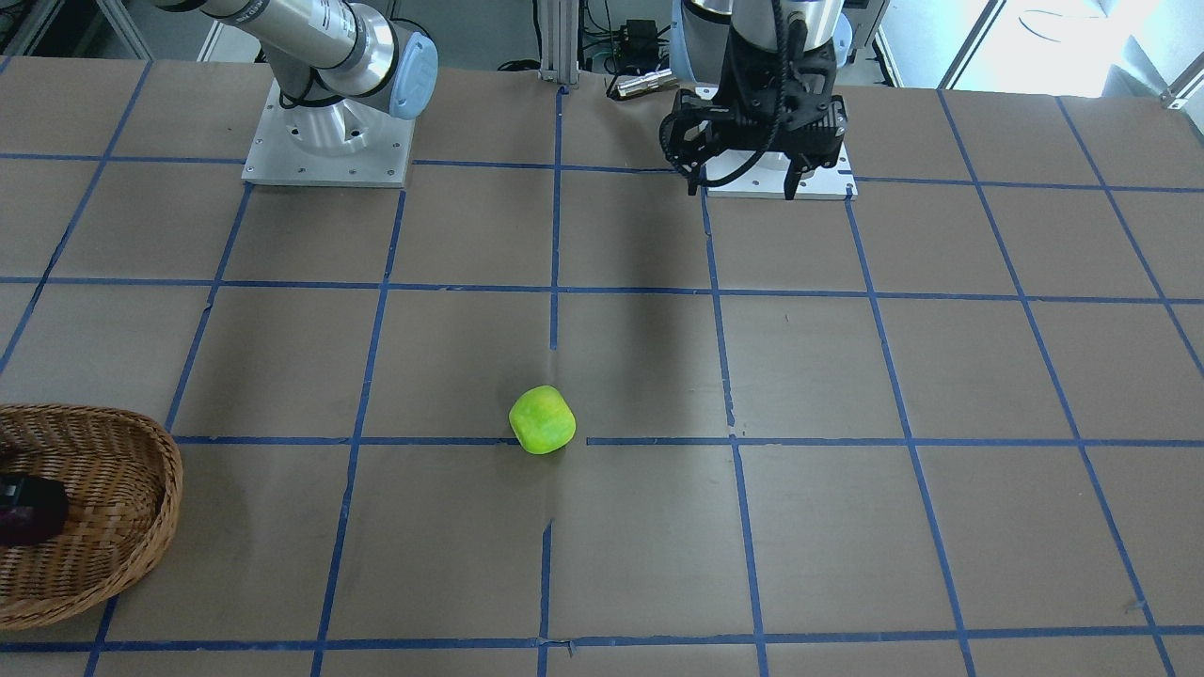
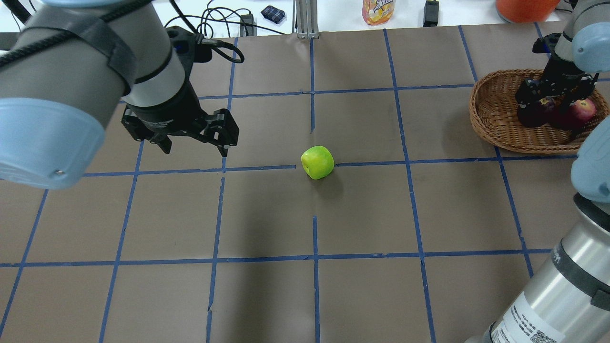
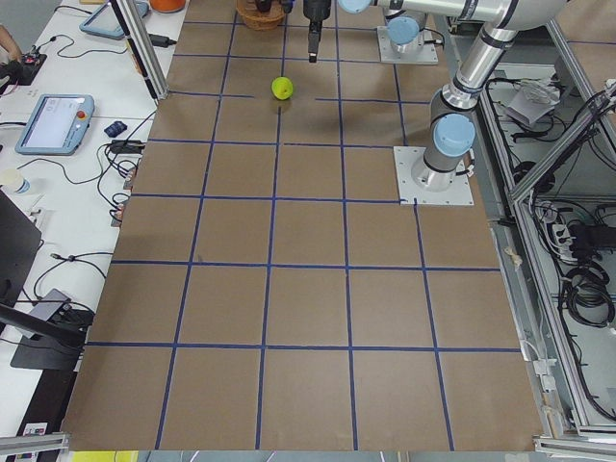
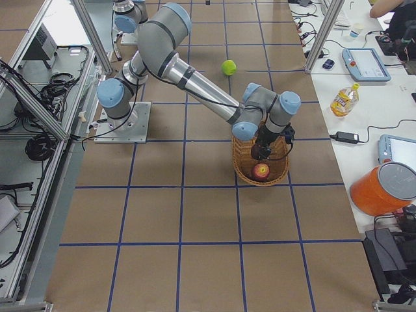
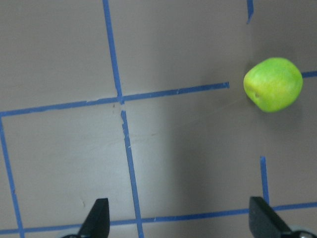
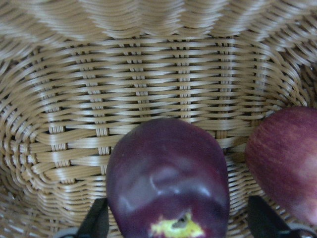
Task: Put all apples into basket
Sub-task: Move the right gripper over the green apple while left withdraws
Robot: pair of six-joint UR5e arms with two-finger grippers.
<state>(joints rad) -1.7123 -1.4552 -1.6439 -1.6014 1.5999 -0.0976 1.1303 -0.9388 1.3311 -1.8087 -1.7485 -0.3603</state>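
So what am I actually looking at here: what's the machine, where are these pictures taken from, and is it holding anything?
It is a robot with two arms bolted to a taped brown table. Each arm ends in a two-finger gripper. Four pictures come from fixed cameras: one facing the robot, one above its shoulders, one at each table end. The last two come from small cameras on the wrists, looking past the fingers. A green apple lies alone mid-table. The left gripper hangs open above the table near it, holding nothing. The right gripper is down in a wicker basket, fingers spread either side of a dark purple apple, which seems to rest there, not gripped. A red apple lies next to it.
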